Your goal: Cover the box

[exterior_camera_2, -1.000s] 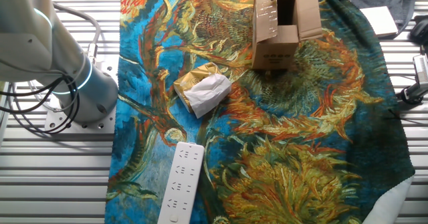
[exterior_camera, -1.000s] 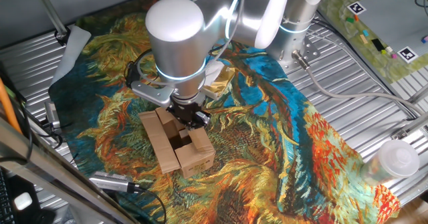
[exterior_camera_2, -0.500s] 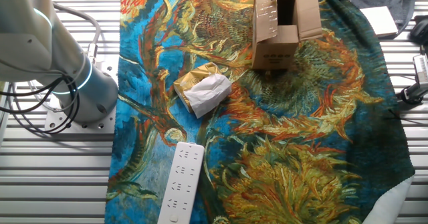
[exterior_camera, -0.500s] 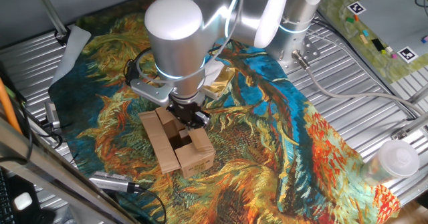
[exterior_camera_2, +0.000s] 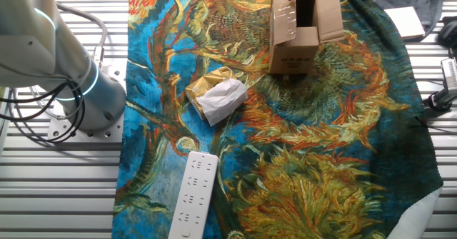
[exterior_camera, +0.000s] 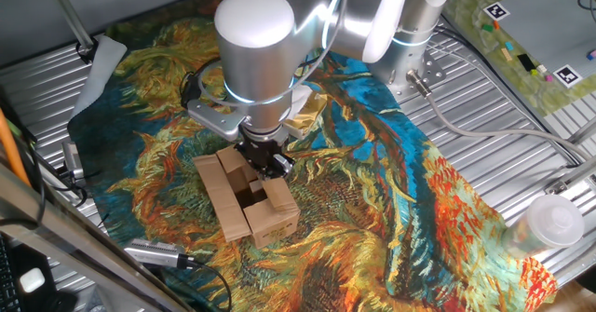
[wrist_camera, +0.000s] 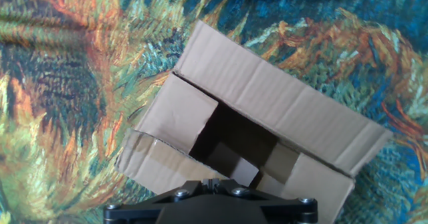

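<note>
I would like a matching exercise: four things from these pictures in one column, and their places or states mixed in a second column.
Things:
1. box
2. wrapped packet
3. power strip
4. gripper

Places or states:
a. white, long, near the cloth's edge
b. directly above the box opening
c. brown cardboard, top partly open
d. white and yellow, mid-cloth

Pairs: 1-c, 2-d, 3-a, 4-b
</note>
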`<move>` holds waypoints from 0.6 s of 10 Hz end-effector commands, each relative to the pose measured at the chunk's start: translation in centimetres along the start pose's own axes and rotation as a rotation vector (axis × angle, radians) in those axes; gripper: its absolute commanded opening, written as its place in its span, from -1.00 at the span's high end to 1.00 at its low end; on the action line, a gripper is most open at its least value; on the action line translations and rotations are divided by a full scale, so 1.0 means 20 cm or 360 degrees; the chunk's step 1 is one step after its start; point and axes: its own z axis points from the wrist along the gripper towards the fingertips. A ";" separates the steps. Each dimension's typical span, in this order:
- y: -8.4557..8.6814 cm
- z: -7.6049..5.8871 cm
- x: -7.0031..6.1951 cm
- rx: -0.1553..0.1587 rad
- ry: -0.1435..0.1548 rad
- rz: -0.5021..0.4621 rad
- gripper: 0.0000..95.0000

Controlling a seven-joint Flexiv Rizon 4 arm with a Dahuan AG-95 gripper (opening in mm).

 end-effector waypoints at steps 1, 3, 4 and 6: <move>0.00 0.00 0.00 0.0005 0.0002 0.0010 1.00; 0.00 0.00 0.00 -0.0012 -0.0008 0.0031 1.00; 0.00 0.00 0.00 -0.0008 -0.0009 0.0039 1.00; 0.00 0.00 0.00 -0.0006 -0.0010 0.0040 1.00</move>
